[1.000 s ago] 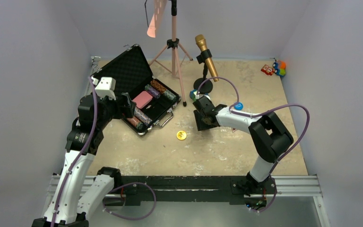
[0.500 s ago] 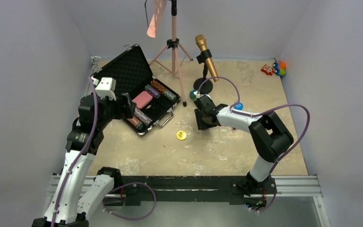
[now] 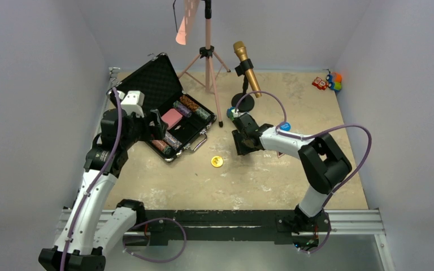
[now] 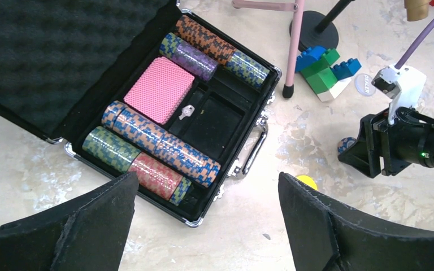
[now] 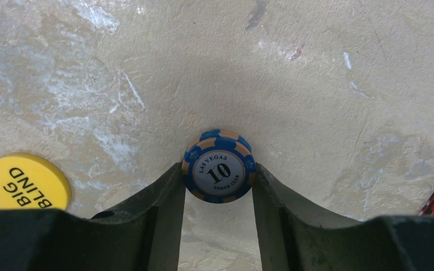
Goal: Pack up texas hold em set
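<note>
The black silver-edged briefcase (image 3: 150, 84) lies open at the back left, with its foam lid (image 4: 45, 51) up. Inside it are rows of chip stacks (image 4: 164, 147) and the pink card deck (image 4: 159, 96). My left gripper (image 4: 206, 179) hovers open and empty above the case's front edge (image 3: 157, 124). My right gripper (image 5: 219, 176) is shut on a blue-and-orange "10" chip (image 5: 219, 168), low over the table at the middle (image 3: 242, 144). The yellow "big blind" button (image 3: 217, 161) lies on the table to the left of it (image 5: 27, 180). A blue button (image 3: 285, 126) lies beside the right arm.
Green and blue blocks (image 4: 323, 65) and a white dealer button (image 4: 365, 84) sit by the pink tripod (image 3: 207, 56). The gold microphone (image 3: 246, 70) stands behind the right gripper. Small toys (image 3: 328, 82) are at the back right. A small key (image 4: 185, 112) lies in the case.
My left arm has moved only slightly to the right. My right gripper has barely shifted and still holds the chip.
</note>
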Controlling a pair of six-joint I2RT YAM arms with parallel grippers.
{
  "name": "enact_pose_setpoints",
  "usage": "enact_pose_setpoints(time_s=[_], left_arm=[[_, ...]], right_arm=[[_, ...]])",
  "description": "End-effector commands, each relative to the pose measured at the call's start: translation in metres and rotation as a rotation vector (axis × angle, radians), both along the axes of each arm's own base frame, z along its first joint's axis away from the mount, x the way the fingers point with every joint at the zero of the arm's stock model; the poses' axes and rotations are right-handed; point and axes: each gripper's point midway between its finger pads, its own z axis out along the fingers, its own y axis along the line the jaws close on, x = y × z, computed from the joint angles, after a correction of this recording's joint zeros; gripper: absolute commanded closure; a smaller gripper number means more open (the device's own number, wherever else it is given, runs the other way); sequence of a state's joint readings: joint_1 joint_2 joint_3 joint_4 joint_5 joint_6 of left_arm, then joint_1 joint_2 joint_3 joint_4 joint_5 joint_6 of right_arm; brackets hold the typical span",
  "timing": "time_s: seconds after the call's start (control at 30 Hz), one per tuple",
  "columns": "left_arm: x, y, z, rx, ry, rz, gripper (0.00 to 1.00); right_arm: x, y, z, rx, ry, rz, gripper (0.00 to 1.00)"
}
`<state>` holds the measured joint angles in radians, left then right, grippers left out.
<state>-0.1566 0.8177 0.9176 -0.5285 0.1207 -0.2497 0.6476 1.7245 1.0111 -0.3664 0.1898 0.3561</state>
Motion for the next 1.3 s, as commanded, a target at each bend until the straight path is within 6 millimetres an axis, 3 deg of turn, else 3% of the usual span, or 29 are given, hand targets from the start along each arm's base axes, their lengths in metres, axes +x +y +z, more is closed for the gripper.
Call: enact_pose_setpoints(time_s=[0.0,0.2,0.37,0.63,0.83,1.07,1.27], left_arm=[[0.007,-0.013,0.004,-0.059,-0.008,-0.027,0.04],[0.005,-0.025,-0.008,-0.106,0.061,-0.034,0.06],[0.000,-0.041,-0.013,-0.195,0.105,-0.034,0.07],[-0.004,-0.077,-0.053,-0.280,0.229,-0.097,0.12],[-0.001,-0.117,-0.068,-0.408,0.317,-0.234,0.16],[-0.001,-0.153,-0.082,-0.571,0.416,-0.366,0.24],[-0.012,-0.177,-0.093,-0.649,0.506,-0.469,0.27]], right_arm=[[0.009,0.008,0.033,0.048,-0.090,0.062,1.00],[0.007,0.011,0.052,0.065,-0.121,0.119,1.00],[-0.001,0.025,0.068,0.093,-0.143,0.225,1.00],[-0.022,0.064,0.096,0.158,-0.188,0.435,1.00],[-0.045,0.094,0.111,0.222,-0.202,0.602,1.00],[-0.064,0.112,0.129,0.287,-0.219,0.713,1.00],[-0.065,0.115,0.133,0.280,-0.230,0.750,1.00]])
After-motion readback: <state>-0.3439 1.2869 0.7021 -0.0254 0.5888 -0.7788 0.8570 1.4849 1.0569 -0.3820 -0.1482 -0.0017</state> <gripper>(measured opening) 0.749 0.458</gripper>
